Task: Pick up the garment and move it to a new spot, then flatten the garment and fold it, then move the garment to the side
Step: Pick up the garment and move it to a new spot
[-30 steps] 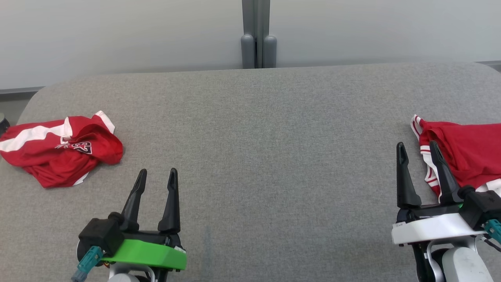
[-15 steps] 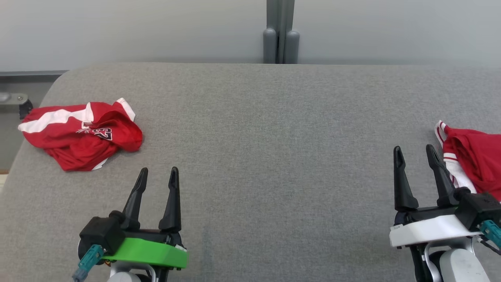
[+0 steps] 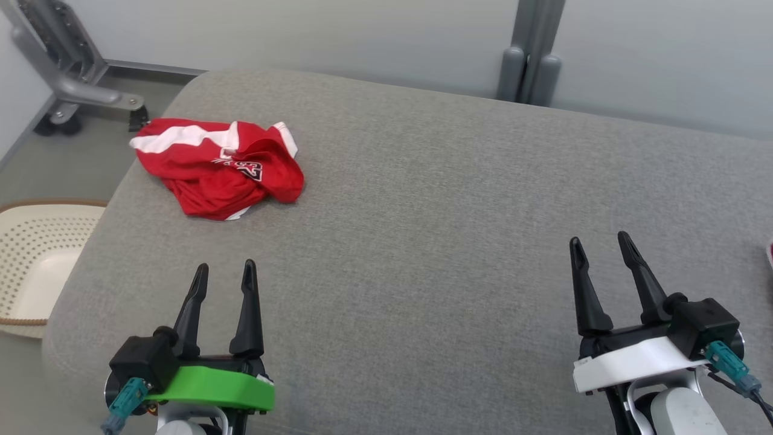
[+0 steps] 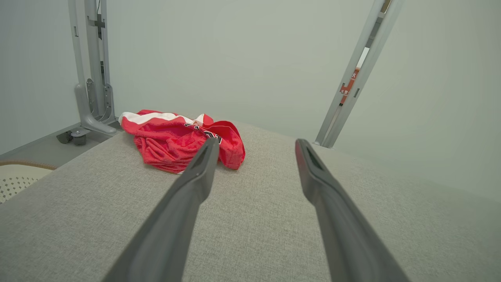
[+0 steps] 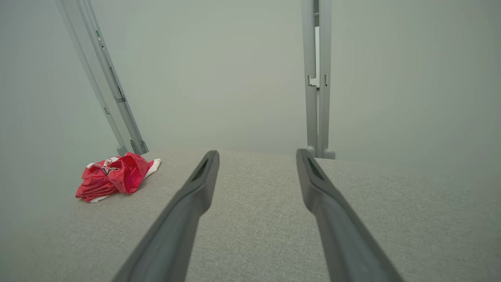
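Camera panned; left end effector (image 3: 225,266), right end effector (image 3: 599,238) splayed, empty

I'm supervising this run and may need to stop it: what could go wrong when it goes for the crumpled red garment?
1. The red garment lies near the far left edge of the table, with a basket on the floor beside that edge; a nudge might push it off.
2. It is bunched in folds, so the open left gripper, not yet touching it, may pinch only one layer and lift it tangled.
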You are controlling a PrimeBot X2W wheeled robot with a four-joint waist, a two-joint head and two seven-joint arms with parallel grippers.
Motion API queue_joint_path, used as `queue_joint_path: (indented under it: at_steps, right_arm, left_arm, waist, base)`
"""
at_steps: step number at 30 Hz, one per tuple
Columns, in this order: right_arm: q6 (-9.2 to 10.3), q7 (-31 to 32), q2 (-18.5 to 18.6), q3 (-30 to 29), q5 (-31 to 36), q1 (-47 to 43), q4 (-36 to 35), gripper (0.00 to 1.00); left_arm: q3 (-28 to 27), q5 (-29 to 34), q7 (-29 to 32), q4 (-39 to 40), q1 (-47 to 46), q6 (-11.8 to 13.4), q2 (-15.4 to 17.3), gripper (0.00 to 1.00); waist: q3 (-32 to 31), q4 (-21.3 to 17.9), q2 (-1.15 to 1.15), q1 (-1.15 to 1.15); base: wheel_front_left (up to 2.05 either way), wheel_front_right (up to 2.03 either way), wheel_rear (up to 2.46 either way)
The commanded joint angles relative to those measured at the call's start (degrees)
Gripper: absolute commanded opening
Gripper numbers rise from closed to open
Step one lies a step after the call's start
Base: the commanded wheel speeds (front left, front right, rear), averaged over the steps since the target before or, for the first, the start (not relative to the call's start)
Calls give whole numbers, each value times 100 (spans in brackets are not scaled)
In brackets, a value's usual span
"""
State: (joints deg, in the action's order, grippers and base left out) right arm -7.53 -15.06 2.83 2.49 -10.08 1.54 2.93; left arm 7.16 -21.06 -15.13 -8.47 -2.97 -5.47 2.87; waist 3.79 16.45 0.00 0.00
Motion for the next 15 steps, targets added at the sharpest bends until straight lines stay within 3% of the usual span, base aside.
queue_joint_path:
  at_steps: [1,8,15]
  right_arm:
    - [10,-15,12,40,-29,-2,32,100]
    - [10,-15,13,214,-81,-45,110,100]
    - [10,-15,13,299,-61,-42,142,100]
  left_arm:
    - [-20,-4,-1,5,-2,13,7,100]
    - [-62,4,0,53,25,2,7,100]
    - [-90,-4,0,81,76,-12,7,100]
  waist:
    - [-39,397,0,0]
    - [-72,791,0,0]
    - [-52,906,0,0]
  base:
    - [0,0,0]
    - [0,0,0]
    - [0,0,0]
